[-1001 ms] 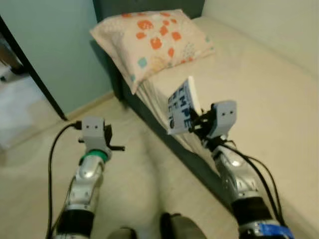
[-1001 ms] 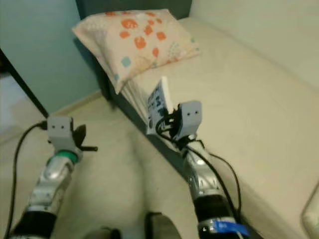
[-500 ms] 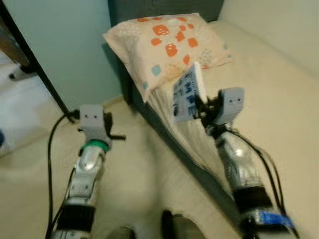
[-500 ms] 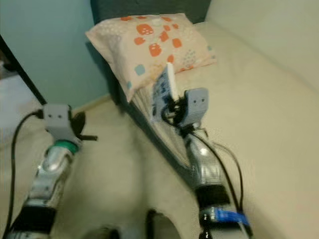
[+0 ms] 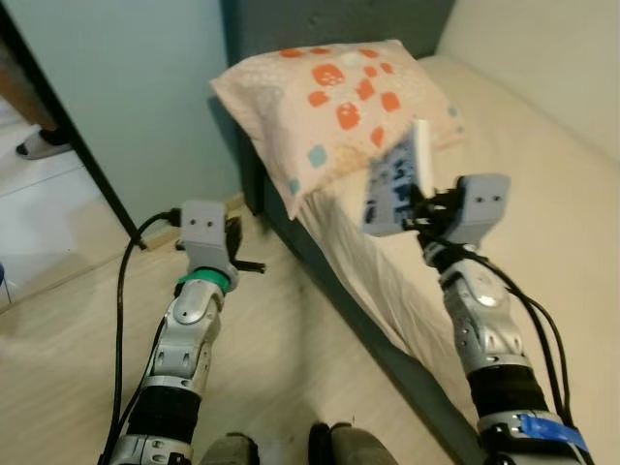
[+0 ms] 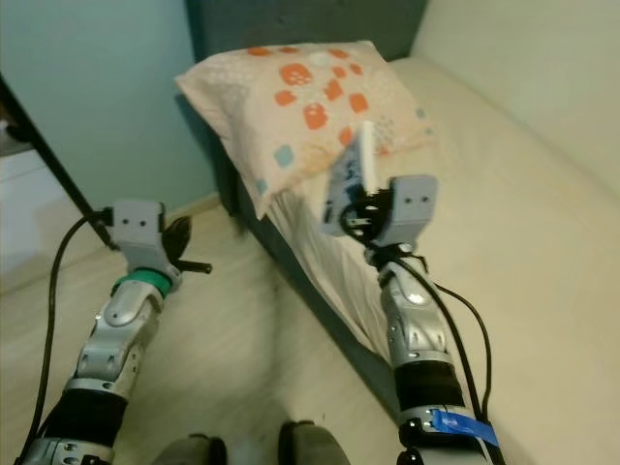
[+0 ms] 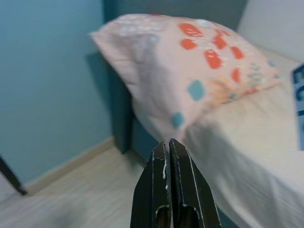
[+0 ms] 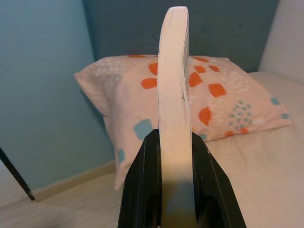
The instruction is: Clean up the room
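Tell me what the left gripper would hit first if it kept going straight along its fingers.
Most likely the pillow's overhanging corner at the head of the bed. The left gripper, shut and empty, points at it over the floor; depth is uncertain.

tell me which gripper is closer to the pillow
Right. The right gripper, shut on a book, is raised above the bed beside the pillow. The left gripper is shut, out above the floor and farther off.
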